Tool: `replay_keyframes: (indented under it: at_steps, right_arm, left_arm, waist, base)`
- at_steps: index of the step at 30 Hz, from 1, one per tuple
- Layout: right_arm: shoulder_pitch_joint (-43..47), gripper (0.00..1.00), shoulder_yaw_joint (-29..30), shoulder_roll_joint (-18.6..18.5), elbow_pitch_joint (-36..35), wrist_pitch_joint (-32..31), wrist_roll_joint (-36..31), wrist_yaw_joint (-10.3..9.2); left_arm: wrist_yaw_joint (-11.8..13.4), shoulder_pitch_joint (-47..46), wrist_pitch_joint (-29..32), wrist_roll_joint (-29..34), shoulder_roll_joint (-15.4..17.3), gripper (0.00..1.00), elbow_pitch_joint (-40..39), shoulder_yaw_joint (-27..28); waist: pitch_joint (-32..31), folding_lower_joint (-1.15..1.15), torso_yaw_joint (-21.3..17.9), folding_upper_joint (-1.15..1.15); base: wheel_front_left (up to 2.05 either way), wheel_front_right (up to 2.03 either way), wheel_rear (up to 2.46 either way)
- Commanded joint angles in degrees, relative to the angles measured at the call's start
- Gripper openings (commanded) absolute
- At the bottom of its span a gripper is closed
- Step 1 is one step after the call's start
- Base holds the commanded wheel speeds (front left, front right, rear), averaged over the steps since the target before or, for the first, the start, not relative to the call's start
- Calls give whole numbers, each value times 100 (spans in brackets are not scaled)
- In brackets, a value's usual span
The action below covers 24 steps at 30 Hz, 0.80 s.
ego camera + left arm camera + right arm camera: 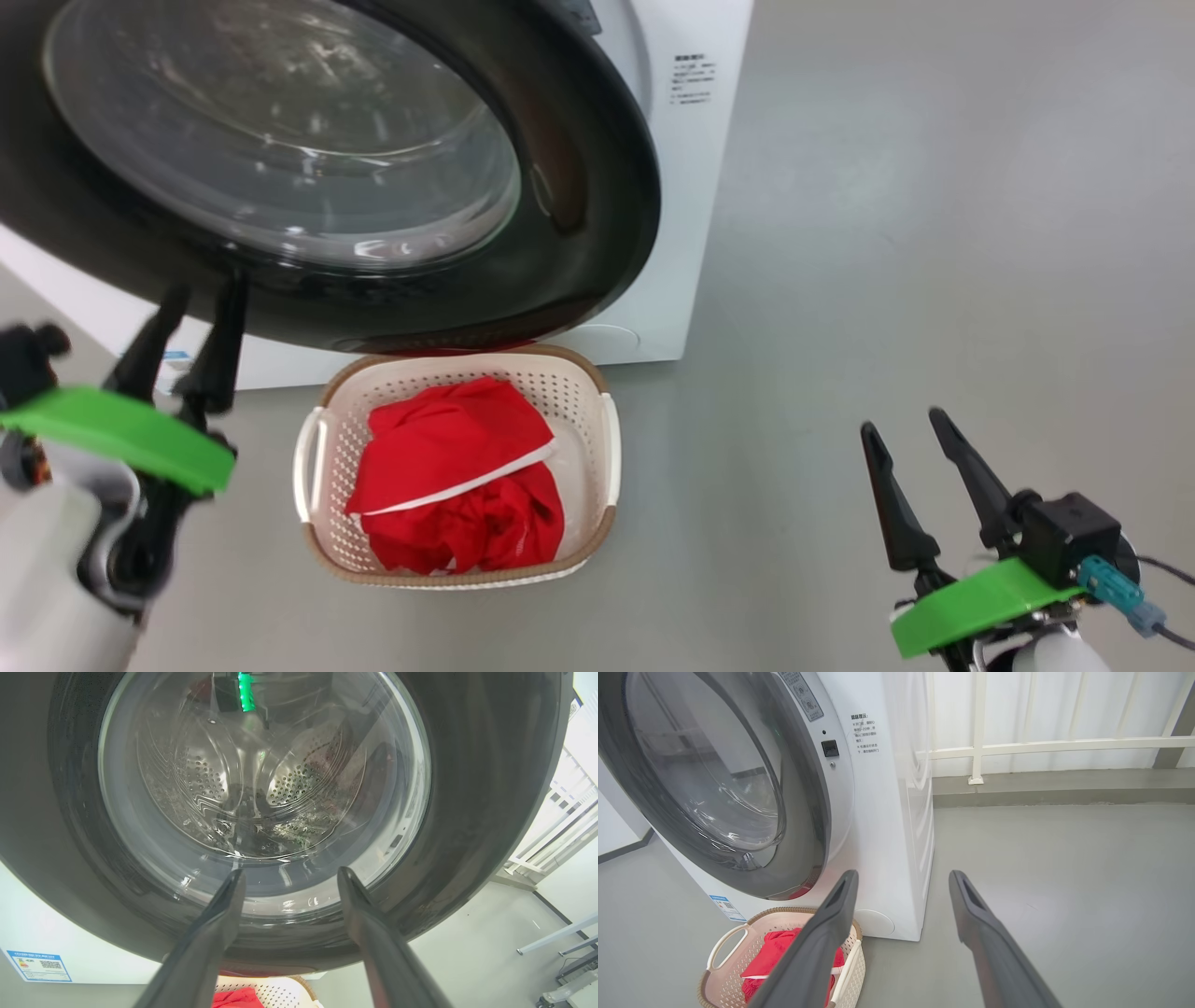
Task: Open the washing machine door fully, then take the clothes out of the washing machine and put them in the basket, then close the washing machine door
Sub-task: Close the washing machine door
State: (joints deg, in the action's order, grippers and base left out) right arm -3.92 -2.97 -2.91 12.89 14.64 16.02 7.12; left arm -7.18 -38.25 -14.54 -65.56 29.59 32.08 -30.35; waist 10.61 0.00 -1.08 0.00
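from my console, the washing machine door (579, 187) stood ajar. in the right wrist view its free edge was away from the front of the washing machine (681, 187), with the latch socket uncovered. through its glass window (261, 788) i could make out the perforated drum (289, 784), with reflections across the bowl.

the left gripper (207, 285) was up at the door's lower black rim, to the left of the basket. its two dark fingers (219, 924) stood clearly parted with nothing between them, pointing at the bottom edge of the glass. i could not tell whether the tips touched the rim or hung just short of it.

the basket (574, 369) sat on the grey floor (934, 280) right in front of the machine, partly under the door's bottom edge. the clothes (448, 448) were inside it, a heap of red fabric with a strip of white trim running across the middle.

the right gripper (903, 420) hung low over bare floor, well apart from the basket and off to the machine's right side. its fingers were spread wide and held nothing. past it in the right wrist view i saw the machine's white side panel, a small blue label (727, 907) low on the front, and a white railing (978, 742) along the far wall.
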Motion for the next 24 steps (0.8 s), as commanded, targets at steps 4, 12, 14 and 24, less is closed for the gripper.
replay_keyframes:
  at_steps: [4, 12, 14, 24]
  right_arm:
    - [104, 100, -47, 3, -109, 36, -86, 36]
    - [282, 100, 42, -13, -75, 36, -99, 36]
    - [309, 100, 43, -19, -72, 36, -94, 36]
    - [589, 100, 141, -64, -65, 36, -33, 36]
  left_arm:
    - [-31, 452, -45, 545, 128, 100, -224, 708]
    - [-31, 1395, -45, 1245, -178, 100, -450, 1466]
    - [-31, 1518, -45, 1326, -211, 100, -484, 1578]
    - [-31, 2690, -46, 2427, -602, 100, -801, 2466]
  waist:
    - [-94, 0, 181, 0]
    - [-294, 0, 356, 0]
    - [-320, 0, 365, 0]
    - [-584, 0, 419, 0]
  base:
    - [0, 0, 0]
    - [0, 0, 0]
    - [0, 0, 0]
    - [0, 0, 0]
